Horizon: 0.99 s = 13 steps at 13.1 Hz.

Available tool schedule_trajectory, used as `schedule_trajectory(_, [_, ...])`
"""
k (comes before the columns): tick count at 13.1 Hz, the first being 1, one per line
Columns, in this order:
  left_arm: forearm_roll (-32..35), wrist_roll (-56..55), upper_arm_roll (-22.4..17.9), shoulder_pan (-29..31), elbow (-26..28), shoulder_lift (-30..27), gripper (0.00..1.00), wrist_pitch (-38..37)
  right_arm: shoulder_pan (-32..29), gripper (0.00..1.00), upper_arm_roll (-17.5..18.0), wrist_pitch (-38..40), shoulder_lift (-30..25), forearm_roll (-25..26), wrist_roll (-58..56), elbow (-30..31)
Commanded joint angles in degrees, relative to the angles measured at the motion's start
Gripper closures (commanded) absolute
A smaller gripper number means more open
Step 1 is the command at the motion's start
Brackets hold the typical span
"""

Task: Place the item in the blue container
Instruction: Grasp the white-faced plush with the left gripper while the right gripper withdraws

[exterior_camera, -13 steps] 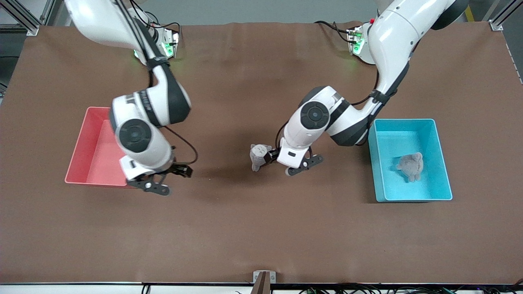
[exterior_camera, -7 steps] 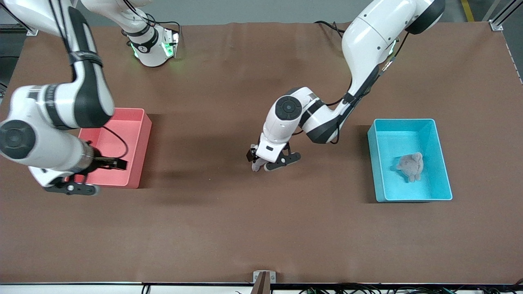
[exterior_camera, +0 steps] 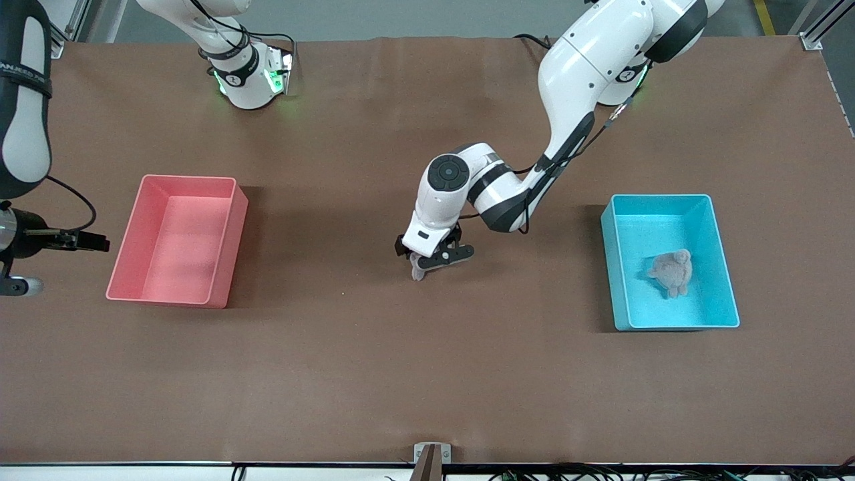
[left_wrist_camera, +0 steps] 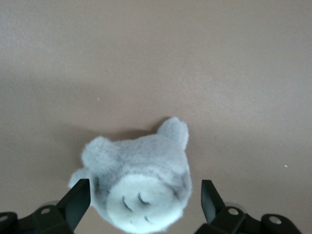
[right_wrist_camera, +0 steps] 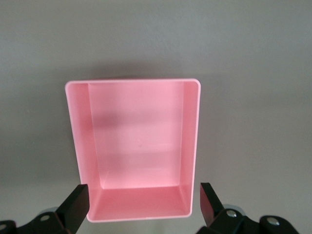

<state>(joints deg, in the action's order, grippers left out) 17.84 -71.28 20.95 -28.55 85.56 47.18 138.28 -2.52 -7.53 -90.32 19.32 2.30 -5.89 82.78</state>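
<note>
Left pincer [left_wrist_camera: 141,204] straddles gray plush [left_wrist_camera: 136,187], face upward.

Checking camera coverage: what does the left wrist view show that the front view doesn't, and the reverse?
Only the left wrist view shows the grey plush toy's pale face with dark closed-eye marks and its two ears, framed between the left gripper's open black fingers.

Of the two, only the front view shows the light-blue rectangular plastic bin holding a second grey plush, the pink rectangular plastic bin, and the right gripper off that bin's end, waiting.

Both show the brown table, the toy and the left gripper over it.
</note>
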Motion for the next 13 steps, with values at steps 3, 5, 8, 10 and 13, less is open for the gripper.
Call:
schedule_trajectory(3, [2.6, -0.3, -0.8, -0.5, -1.2, 2.1, 0.0, 0.8, -0.5, 0.0, 1.5, 2.2, -0.1, -0.4, -0.1, -2.5])
schedule_trajectory(5, [3.3, -0.3, -0.9, -0.5, -1.3, 3.0, 0.0, 0.9, -0.2, 0.0, 1.6, 2.1, -0.1, -1.7, 0.1, -3.4])
schedule_trajectory(8, [3.3, -0.5, -0.8, -1.0, -1.3, 3.4, 0.05, 1.0, 1.1, 0.0, 1.6, 3.6, -0.6, -4.1, -0.5, -3.2])
schedule_trajectory(10, [3.2, -0.6, -0.8, -0.8, -1.3, 3.3, 0.43, 1.0, 1.5, 0.0, 1.6, 4.3, -3.2, -3.7, -0.5, -1.5])
schedule_trajectory(13, [2.8, -0.8, -0.8, -0.3, -1.3, 2.7, 0.8, 1.0, 1.5, 0.0, 1.5, 1.8, -8.9, -3.4, -0.6, 5.3])
